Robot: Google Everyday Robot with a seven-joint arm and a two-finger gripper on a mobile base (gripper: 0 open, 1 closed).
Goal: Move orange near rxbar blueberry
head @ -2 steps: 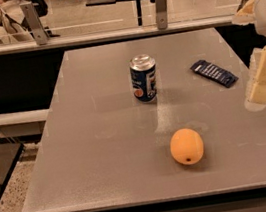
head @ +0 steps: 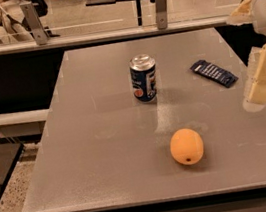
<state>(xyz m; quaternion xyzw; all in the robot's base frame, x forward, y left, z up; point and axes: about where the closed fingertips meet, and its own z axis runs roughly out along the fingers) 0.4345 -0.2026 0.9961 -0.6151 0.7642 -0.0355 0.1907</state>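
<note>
The orange (head: 186,146) sits on the grey table (head: 104,148) toward the front, right of centre, with its dark stem dimple facing the front. The rxbar blueberry (head: 213,73), a flat dark navy wrapper with white lettering, lies at the table's right side, farther back. My gripper (head: 258,92), cream-coloured, hangs at the right edge of the view above the table's right edge. It is right of both the bar and the orange, touches neither and holds nothing.
An upright blue soda can (head: 144,78) stands near the table's middle, left of the bar and behind the orange. A rail with metal posts (head: 159,6) runs behind the table. Floor shows at the left.
</note>
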